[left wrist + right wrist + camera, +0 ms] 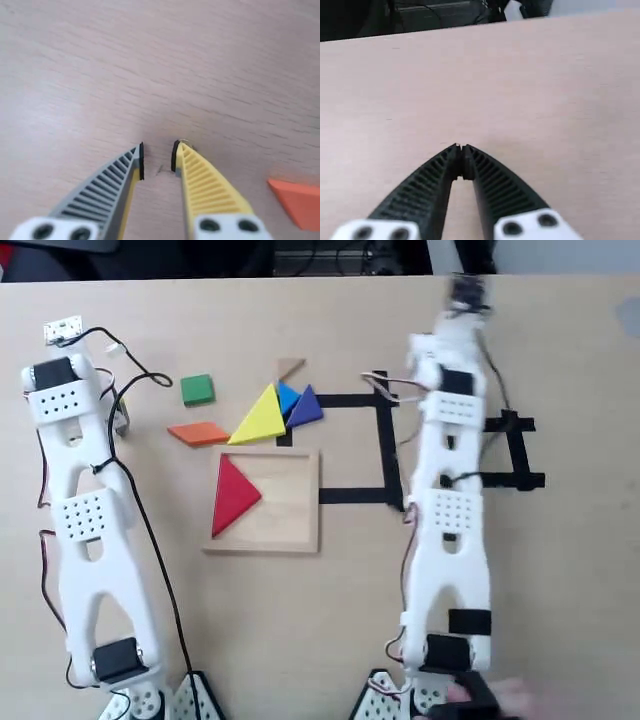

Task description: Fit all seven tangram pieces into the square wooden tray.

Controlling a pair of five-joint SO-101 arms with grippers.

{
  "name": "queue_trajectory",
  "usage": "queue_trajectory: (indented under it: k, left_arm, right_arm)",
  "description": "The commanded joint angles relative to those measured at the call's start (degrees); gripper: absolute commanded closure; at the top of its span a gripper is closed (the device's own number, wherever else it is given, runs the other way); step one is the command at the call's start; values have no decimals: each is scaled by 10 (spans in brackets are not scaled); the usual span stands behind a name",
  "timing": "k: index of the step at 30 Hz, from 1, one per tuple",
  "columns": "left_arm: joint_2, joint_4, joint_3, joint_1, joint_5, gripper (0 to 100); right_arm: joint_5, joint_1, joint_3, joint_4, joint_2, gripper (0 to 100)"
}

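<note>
The square wooden tray point(295, 525) lies mid-table with a red triangle point(233, 496) in its left half. Beyond it lie a yellow triangle point(260, 418), a light blue triangle point(288, 396), a dark blue triangle point(307, 408) and a tan triangle point(290, 367). To the left of these are an orange parallelogram point(198, 432) and a green square point(197, 390). My left gripper point(157, 161) is open a little over bare table, and the orange piece point(298, 201) lies off to its side. My right gripper point(460, 148) is shut on nothing, over bare table at the far right.
Black tape lines point(385, 450) mark rectangles right of the tray, partly under the right arm point(450, 510). The left arm point(85, 520) stretches along the left side, with cables point(140, 375) trailing beside it. The table's far edge point(470, 30) is close ahead of the right gripper.
</note>
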Motion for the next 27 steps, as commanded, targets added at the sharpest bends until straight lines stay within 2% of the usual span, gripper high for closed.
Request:
queue_trajectory:
  k: [1, 5, 10, 15, 20, 27]
  left_arm:
    - [-9, -2, -15, 2, 1, 873]
    - [4, -4, -15, 2, 0, 873]
    - [4, -2, -15, 1, 0, 873]
    - [5, -2, -15, 0, 0, 873]
    - [5, -2, -15, 0, 0, 873]
    - [5, -1, -15, 0, 0, 873]
  right_arm:
    - [-10, -57, -25, 17, -55, 988]
    - [-55, -88, -15, 57, -90, 988]
    - [-57, -144, 0, 84, -106, 988]
    - [-58, -149, -1, 129, -109, 988]
    - [-58, -164, -30, 251, -116, 988]
    - [-91, -186, -28, 434, -211, 988]
